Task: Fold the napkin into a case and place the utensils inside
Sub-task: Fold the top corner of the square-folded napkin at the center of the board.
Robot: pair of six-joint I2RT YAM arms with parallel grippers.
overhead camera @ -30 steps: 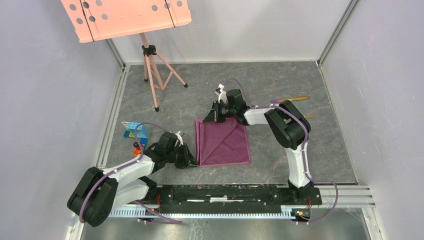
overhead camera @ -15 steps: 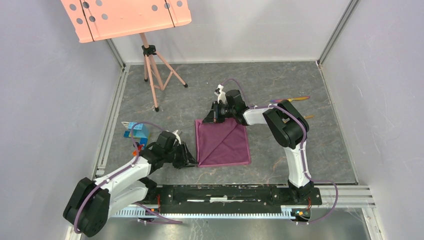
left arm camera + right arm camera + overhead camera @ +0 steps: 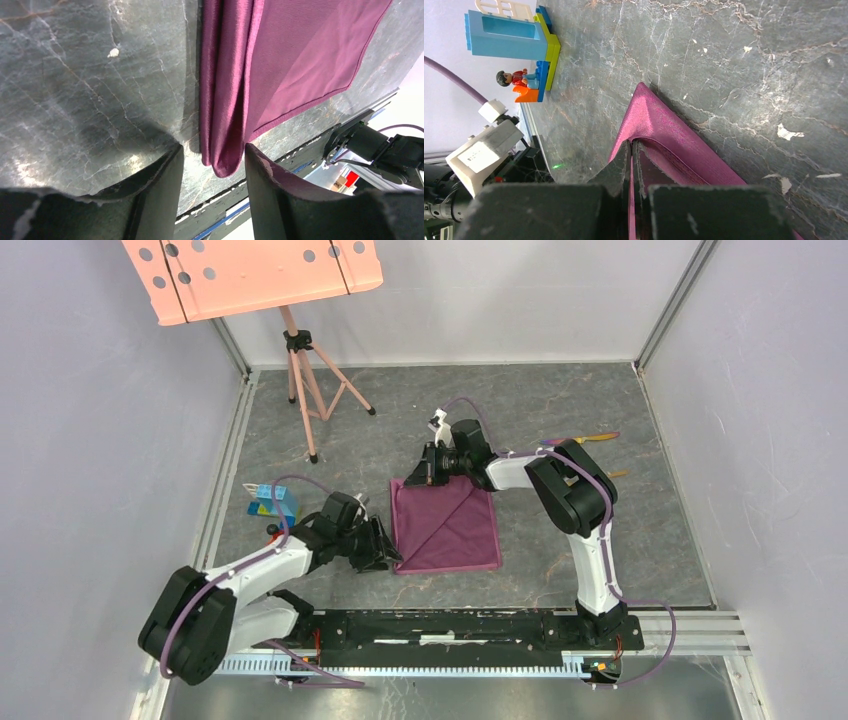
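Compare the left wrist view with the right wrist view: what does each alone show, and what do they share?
Left wrist only: open left fingers straddling the folded near corner of the plum-purple cloth napkin. Right wrist only: right fingers shut on another corner, plus blue-and-orange plastic toy blocks. Both: the napkin on the grey marbled table.

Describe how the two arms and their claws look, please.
The left arm and right arm share one look: white links, bulky black joints, a purple cable looping alongside. The left claw and right claw are black, each with two broad fingers.
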